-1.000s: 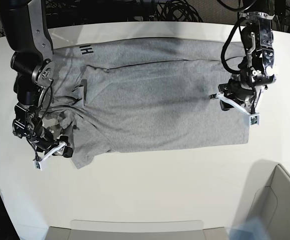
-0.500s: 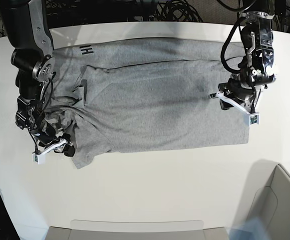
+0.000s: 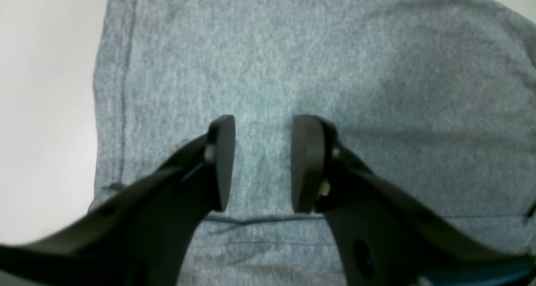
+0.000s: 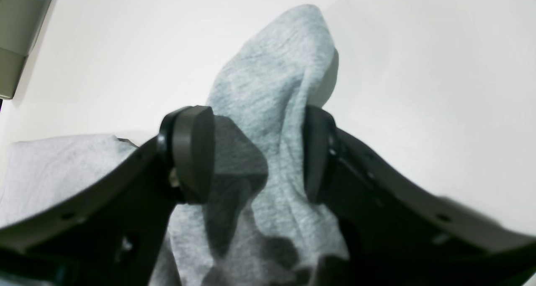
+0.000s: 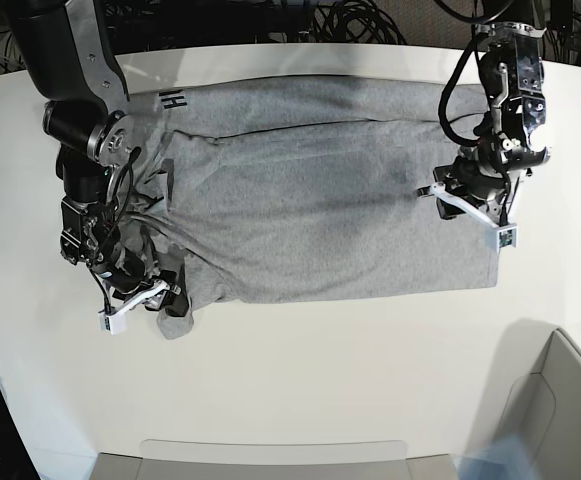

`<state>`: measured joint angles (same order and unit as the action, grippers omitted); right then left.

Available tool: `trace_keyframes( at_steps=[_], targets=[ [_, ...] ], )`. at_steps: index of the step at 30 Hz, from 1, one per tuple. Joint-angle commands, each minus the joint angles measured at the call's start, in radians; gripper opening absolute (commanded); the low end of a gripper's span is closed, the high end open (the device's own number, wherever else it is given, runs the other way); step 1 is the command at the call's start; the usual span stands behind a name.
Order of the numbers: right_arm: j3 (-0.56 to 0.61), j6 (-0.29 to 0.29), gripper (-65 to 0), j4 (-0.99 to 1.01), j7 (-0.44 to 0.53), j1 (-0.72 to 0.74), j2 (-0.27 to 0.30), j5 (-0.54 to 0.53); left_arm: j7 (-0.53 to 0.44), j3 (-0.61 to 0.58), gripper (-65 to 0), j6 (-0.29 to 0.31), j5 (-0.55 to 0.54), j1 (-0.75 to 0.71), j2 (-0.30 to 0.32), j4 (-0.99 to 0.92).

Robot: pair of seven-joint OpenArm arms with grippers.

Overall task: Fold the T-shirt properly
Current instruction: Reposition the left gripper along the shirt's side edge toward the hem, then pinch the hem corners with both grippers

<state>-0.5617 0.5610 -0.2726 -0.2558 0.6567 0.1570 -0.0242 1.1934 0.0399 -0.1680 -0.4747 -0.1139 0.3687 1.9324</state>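
A: How did the left gripper [image 3: 261, 164] stand?

B: Its jaws were parted, with a clear gap between the pads. They hung over the flat grey cloth of the T-shirt [image 5: 320, 200], near its hem end, and nothing lay between them. From the wrist view I could not tell whether the tips touched the cloth or hovered just above it.

A: And the right gripper [image 4: 257, 156]?

B: Spread wide. A raised fold of the shirt [image 4: 272, 122] stood up between the two fingers [image 4: 192, 152]. The cloth touched or nearly touched the finger on the view's right, while a gap showed beside the other one. So it straddled the fold, and the jaws were not pressed together on it.

A: Where was that fold?

B: In the base view it sat at the lower corner of the shirt's collar end, where the right gripper [image 5: 140, 298] was, at the left of the picture. The cloth there was bunched and creased.

A: How did the shirt lie overall?

B: On the white table [image 5: 300, 380], its long axis running across the base view from left to right. The collar end pointed to that view's left, the hem to its right, by the left gripper [image 5: 470, 205]. A few black letters [image 5: 173, 100] showed at the far left edge. One long side was folded over the body, leaving a seam line along the length.
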Motion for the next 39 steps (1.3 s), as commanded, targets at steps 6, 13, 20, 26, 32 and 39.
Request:
trace_keyframes(
  at_steps=[6, 13, 20, 26, 32, 39],
  targets=[
    [0.004, -0.015, -32.3, 0.003, -0.058, 0.015, 0.022, 0.039, -0.04, 0.088, -41.0, 0.003, 0.0, 0.105, 0.011, -0.055],
    [0.004, -0.015, -32.3, 0.003, -0.058, 0.015, 0.025, 0.04, -0.165, 0.13, -30.6, 0.15, -0.005, 0.288, 0.059, -0.353],
    [0.004, -0.015, -32.3, 0.003, -0.058, 0.015, 0.025, 0.04, -0.243, 0.219, -31.1, 0.411, 0.0, 0.521, 0.091, -0.795],
    [0.004, -0.015, -32.3, 0.003, -0.058, 0.015, 0.025, 0.04, -0.372, 0.124, -31.1, 0.424, 0.0, 0.546, 0.151, -0.93],
    [0.004, -0.015, -32.3, 0.0, -0.058, 0.027, 0.022, 0.122, -0.465, 0.007, -30.9, 0.436, -0.003, 0.607, 0.161, -1.077],
    [0.002, -0.015, -32.3, 0.0, -0.056, 0.042, 0.019, 0.151, -0.531, 0.005, -31.1, 0.54, -0.002, 0.652, 0.158, -1.217]
  ],
)
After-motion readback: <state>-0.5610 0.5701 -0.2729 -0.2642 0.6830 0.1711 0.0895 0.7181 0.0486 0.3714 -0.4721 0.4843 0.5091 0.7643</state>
